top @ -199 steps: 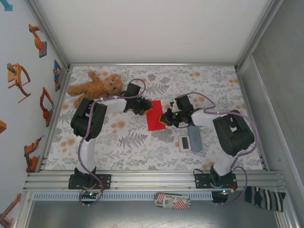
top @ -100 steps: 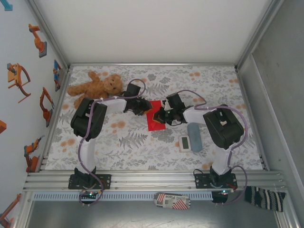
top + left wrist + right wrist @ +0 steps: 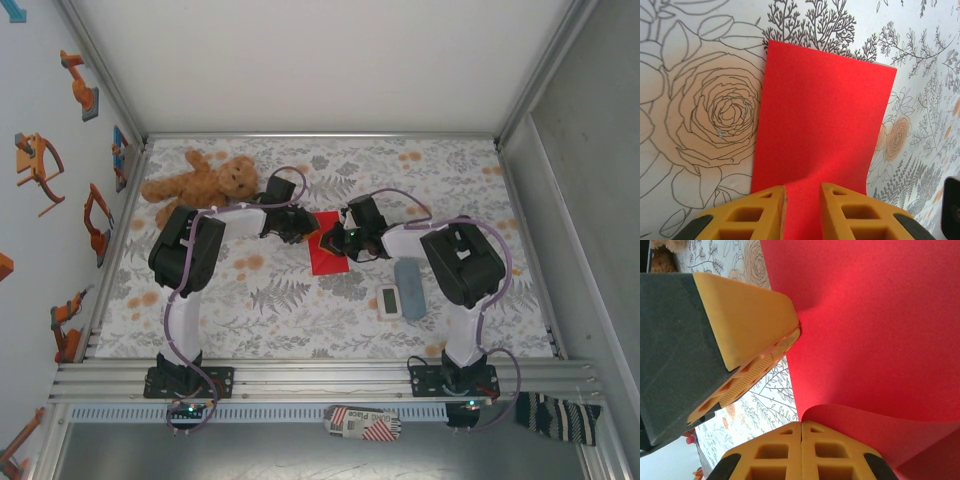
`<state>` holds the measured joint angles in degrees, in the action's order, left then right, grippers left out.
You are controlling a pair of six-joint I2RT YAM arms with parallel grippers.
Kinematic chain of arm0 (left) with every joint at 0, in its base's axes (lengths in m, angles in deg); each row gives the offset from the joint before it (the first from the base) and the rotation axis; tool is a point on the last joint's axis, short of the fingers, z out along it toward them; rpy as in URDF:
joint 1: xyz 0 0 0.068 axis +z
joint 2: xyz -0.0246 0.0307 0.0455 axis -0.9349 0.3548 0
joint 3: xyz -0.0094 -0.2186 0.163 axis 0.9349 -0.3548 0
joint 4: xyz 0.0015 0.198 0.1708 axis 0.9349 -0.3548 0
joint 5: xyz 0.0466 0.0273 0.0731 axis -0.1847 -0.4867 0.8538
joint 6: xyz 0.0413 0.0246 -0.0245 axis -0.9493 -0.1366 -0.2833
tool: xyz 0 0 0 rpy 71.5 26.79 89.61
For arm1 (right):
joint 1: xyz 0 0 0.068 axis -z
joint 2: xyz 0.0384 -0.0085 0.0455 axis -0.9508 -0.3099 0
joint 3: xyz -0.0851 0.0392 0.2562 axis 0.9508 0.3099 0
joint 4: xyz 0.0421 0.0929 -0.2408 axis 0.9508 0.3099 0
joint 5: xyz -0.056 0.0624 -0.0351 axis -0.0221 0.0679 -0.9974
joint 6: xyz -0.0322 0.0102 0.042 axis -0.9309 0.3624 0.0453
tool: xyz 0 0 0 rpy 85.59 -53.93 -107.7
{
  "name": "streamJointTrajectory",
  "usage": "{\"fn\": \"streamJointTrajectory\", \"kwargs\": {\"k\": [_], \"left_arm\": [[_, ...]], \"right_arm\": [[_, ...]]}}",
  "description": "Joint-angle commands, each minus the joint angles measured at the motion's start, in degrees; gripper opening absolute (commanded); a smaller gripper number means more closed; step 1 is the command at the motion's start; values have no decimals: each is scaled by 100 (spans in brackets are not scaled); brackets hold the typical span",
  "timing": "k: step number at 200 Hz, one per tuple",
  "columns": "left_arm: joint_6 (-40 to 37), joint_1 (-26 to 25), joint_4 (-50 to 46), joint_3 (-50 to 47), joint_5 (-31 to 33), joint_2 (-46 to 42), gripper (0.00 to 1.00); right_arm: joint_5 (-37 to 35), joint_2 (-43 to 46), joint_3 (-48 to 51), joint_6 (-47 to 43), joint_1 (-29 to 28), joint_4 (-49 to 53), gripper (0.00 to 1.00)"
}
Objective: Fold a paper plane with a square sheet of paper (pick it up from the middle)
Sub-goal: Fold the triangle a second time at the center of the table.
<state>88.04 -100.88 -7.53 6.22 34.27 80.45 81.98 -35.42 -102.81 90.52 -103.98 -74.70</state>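
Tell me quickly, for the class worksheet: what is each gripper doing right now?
Left gripper: open, jaws narrowly apart over the square sheet of paper.
Right gripper: shut on the sheet's curled-up edge.

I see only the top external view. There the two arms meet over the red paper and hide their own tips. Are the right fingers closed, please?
Observer: Yes. In the right wrist view the right fingers are shut tip to tip, and a lifted edge of the square sheet of paper curls up at their tips.
Operator: Thank you. And the left fingers, are they closed too?
Observer: No. In the left wrist view the left fingers stand apart, and red paper shows in the gap between them.
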Motion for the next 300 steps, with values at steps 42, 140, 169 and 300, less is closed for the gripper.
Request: {"fn": "streamJointTrajectory", "kwargs": {"k": [42,140,169,300], "left_arm": [[-65,49,-544,-210,272,183,25],[-85,51,-568,-202,250,181,23],[-69,48,-570,-218,261,176,21],[-67,46,-585,-202,264,189,21]], "right_arm": [[-149,-156,-111,101,-31,-190,0],[100,-210,-176,-256,-40,1,0],[167,-234,-175,-236,-40,-57,0],[97,-293,-221,-180,-40,-93,0]]}}
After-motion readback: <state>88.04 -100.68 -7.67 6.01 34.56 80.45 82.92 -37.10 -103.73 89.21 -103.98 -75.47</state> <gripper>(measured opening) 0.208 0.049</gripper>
